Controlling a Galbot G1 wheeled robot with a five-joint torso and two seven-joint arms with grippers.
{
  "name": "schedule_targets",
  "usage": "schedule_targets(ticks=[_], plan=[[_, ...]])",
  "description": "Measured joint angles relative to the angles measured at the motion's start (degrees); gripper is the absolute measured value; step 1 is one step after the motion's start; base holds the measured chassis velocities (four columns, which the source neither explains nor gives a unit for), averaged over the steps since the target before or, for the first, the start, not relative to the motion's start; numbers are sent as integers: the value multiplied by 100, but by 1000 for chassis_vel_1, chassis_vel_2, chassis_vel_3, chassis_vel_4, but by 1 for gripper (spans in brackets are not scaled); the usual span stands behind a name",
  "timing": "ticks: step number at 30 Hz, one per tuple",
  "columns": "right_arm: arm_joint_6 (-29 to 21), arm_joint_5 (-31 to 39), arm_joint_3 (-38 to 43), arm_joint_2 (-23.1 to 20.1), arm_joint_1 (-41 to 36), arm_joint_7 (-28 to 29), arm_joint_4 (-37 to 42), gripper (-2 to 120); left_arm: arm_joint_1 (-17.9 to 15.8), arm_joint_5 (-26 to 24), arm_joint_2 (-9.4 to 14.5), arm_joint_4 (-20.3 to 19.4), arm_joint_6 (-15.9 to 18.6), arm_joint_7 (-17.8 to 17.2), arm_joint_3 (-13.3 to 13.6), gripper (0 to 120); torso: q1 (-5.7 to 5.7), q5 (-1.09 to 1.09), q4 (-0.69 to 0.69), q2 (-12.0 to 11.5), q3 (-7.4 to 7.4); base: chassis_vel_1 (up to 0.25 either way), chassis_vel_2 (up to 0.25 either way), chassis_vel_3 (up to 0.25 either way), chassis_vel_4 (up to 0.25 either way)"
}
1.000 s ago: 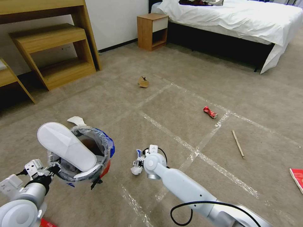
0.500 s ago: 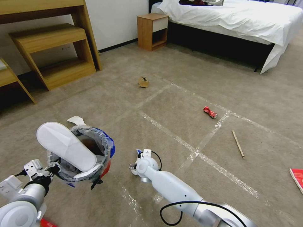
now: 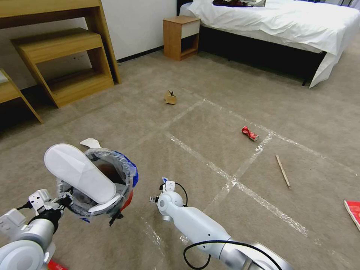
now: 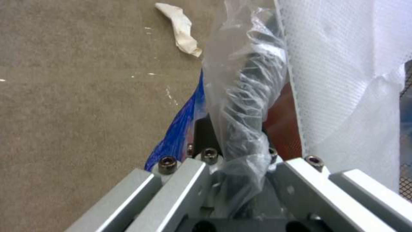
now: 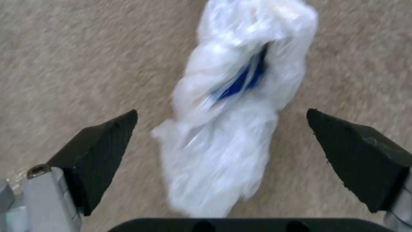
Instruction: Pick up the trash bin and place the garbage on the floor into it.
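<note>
Your right gripper (image 5: 221, 141) hangs with fingers spread around the white-and-blue plastic wad (image 5: 231, 109); your left gripper (image 4: 240, 180) clamps the red plastic trash bin (image 3: 125, 200) at 9 o'clock.

Left arm sits low at my left; I see its gripper (image 4: 234, 167) clamped on the bin's bag-lined rim (image 4: 240, 106), holding it up off the carpet. Right arm reaches forward and down, wrist bent toward the floor. Right gripper (image 5: 223, 151) is spread wide (black fingertips (image 5: 101, 145) straddling a white-and-blue wad (image 5: 231, 112), no contact).
</note>
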Motion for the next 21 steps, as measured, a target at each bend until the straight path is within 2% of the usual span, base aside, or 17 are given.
schedule_targets(ticks=[5,10,15,21], plan=[[269,-315,13,-5,8,-288,-291,97,12,6,-41,-88,-5,2,16,1,0,0,0,0,0,0,0,0,0],[418,-391,-12,-9,-9,-428,-332,85,30,17,-70,-142,-6,2,28,1,0,0,0,0,0,0,0,0,0],[484,-314,-164,-10,-85,-450,-85,86,26,51,-102,-138,-27,2,50,1,0,1,0,0,0,0,0,0,0],[558,-316,-279,-12,-90,-498,-142,86,23,62,-113,-142,-48,2,61,1,0,0,0,0,0,0,0,0,0]])
